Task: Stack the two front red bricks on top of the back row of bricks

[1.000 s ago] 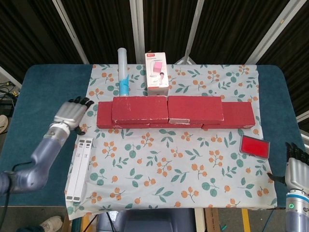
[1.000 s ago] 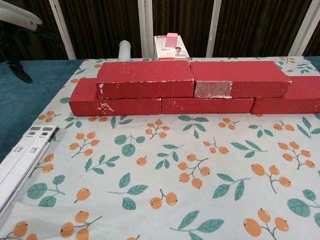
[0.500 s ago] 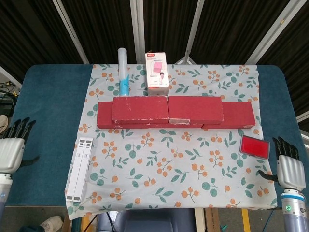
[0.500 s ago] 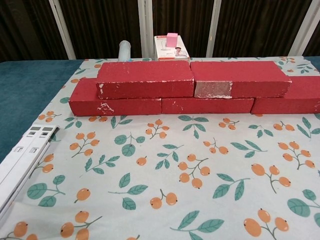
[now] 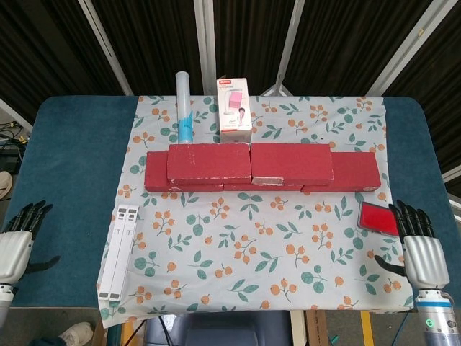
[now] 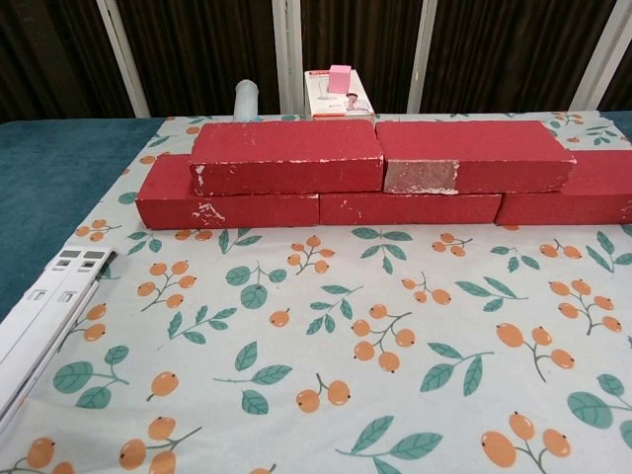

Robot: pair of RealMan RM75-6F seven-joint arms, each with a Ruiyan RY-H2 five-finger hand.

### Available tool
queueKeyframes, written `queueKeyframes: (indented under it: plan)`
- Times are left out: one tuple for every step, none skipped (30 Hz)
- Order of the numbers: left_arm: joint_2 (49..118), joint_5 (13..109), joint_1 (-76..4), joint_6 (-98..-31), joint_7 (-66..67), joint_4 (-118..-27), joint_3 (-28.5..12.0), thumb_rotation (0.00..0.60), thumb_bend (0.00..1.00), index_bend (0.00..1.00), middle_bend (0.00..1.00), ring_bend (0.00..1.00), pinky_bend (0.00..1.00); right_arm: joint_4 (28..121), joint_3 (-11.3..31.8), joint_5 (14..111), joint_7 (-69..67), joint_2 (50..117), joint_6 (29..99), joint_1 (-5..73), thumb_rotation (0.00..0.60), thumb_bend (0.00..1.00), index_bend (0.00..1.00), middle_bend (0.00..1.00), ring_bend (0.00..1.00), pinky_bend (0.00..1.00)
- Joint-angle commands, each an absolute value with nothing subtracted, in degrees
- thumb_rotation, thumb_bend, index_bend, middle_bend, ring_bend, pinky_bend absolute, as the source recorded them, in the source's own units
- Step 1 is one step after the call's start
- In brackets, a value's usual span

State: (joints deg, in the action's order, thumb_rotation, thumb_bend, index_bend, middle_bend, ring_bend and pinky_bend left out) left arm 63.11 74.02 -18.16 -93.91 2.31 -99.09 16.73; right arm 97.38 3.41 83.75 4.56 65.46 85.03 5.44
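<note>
The right robot hand (image 5: 422,249) hides part of the red pad (image 5: 377,218).

Five rectangular red bricks (image 5: 209,163): three below, two stacked above. One clear plastic tube (image 5: 184,108) at 12 o'clock; one white-and-pink carton (image 5: 234,109); one flat red pad (image 5: 377,217); two white slotted strips (image 5: 119,251).

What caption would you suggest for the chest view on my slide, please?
Two red bricks sit stacked atop the back row of bricks on a floral tablecloth.
</note>
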Motion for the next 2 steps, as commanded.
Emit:
queueKeyframes:
  plan:
    - [62.67, 75.22, -17.07, -93.57, 2.78, -99.13, 16.03, 0.600, 0.00, 0.10, 0.04, 0.00, 0.14, 97.77, 3.08, 84.27, 5.07, 65.52, 85.27, 5.16, 0.600, 0.07, 0.00, 0.03, 0.00, 0.00]
    - [62.56, 75.82, -16.64, -93.80, 2.84, -99.24, 15.75, 0.600, 0.00, 0.10, 0.04, 0.00, 0.14, 97.83, 3.14, 84.20, 5.20, 65.60, 85.28, 5.13, 0.600, 0.07, 0.00, 0.03, 0.00, 0.00]
